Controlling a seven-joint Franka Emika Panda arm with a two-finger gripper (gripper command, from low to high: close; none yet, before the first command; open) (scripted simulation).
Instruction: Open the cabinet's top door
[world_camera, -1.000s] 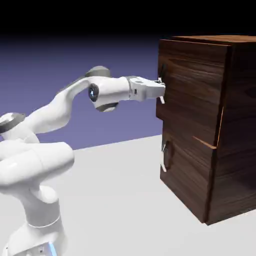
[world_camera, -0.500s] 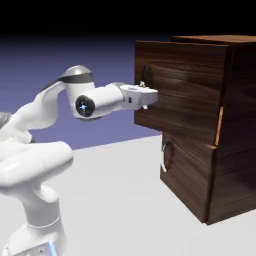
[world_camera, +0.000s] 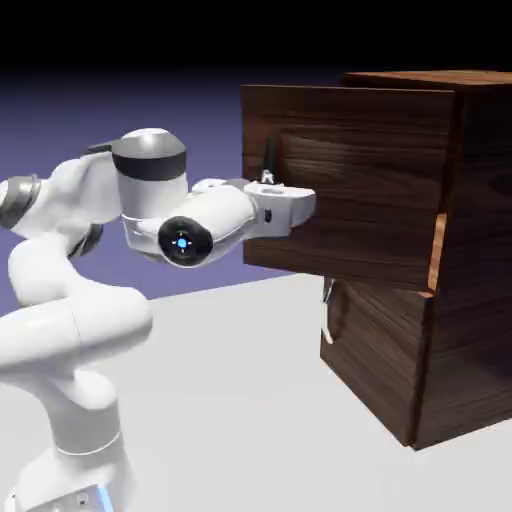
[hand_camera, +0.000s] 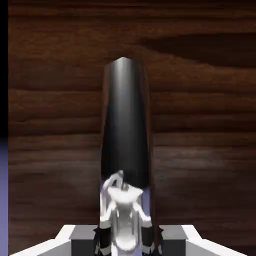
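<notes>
The cabinet (world_camera: 472, 300) is a tall dark wood-grain box at the exterior view's right. Its top door (world_camera: 380, 170) stands pulled out to the left, well ahead of the lower panel (world_camera: 375, 345). My gripper (world_camera: 300, 206) is pressed against the door's front face. The long dark upper part of the door's handle (world_camera: 267, 178) shows above the hand. In the hand view the handle's white lower part sits between my fingertips (hand_camera: 80, 241) with my gripper (hand_camera: 122, 245) shut on it. The handle's dark upper part rises above it over the wood.
The lower panel sits flush with its own white handle (world_camera: 326, 315) below my hand. A light orange inner edge (world_camera: 437, 250) shows where the top door has left the cabinet body. My elbow (world_camera: 150, 180) is folded back to the left above the grey table (world_camera: 250, 400).
The top door has slid out to the left, with my gripper on its handle. My arm has drawn back and the elbow has folded up.
</notes>
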